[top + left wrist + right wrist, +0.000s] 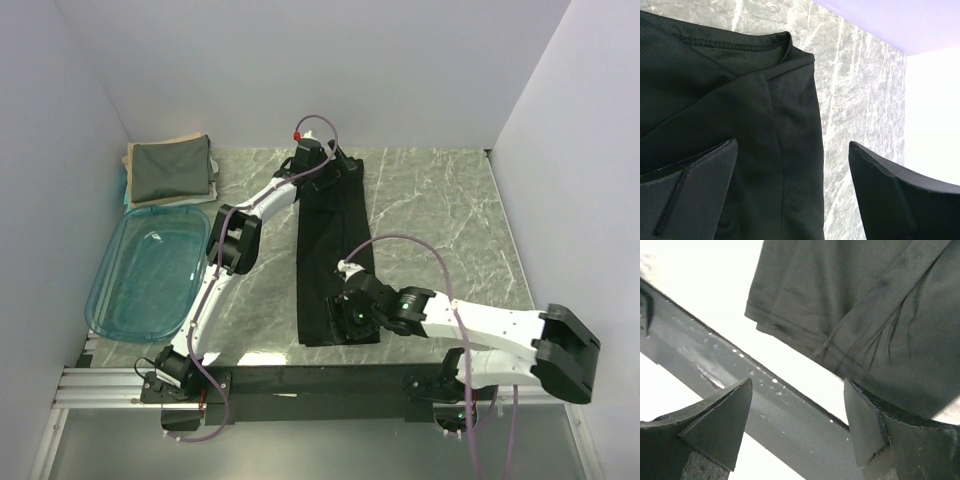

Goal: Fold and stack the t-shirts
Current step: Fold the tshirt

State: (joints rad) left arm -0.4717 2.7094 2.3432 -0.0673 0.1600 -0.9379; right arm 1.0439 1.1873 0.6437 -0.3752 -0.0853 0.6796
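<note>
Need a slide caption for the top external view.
Open-jawed left gripper and right gripper over a black t-shirt folded lengthwise on the table; folded shirts and blue tub at left.

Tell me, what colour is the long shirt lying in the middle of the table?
The long shirt is plain black, seen best in the top view.

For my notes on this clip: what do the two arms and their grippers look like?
The left arm and right arm both have white links with bulky black joint housings. A mauve cable loops loosely along each. The left gripper and right gripper carry black wedge-shaped fingers. A small red part sits by the left wrist.
</note>
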